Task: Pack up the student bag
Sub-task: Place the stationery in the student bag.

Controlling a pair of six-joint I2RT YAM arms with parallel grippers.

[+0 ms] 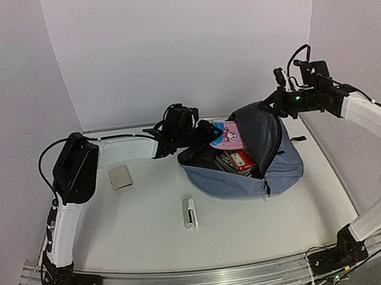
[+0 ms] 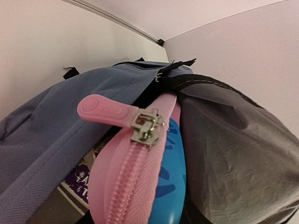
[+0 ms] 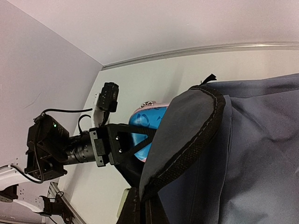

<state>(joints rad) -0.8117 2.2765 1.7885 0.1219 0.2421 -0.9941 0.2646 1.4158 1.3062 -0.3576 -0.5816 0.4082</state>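
While right fingers [image 1: 268, 107] pinch the slate-blue fabric student bag [image 1: 280, 166], left fingers [image 3: 133, 128] straddle a pink-and-blue pencil case [image 2: 122, 186], grip unclear.

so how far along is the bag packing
Done: a few items sit inside the student bag, whose flap the right gripper holds up. In hand: the pink pencil case pokes halfway out of the opening at the left gripper. Left: a tan item and a white item on the table, then presumably zipping.

The student bag [image 2: 42, 140] is matt woven cloth.
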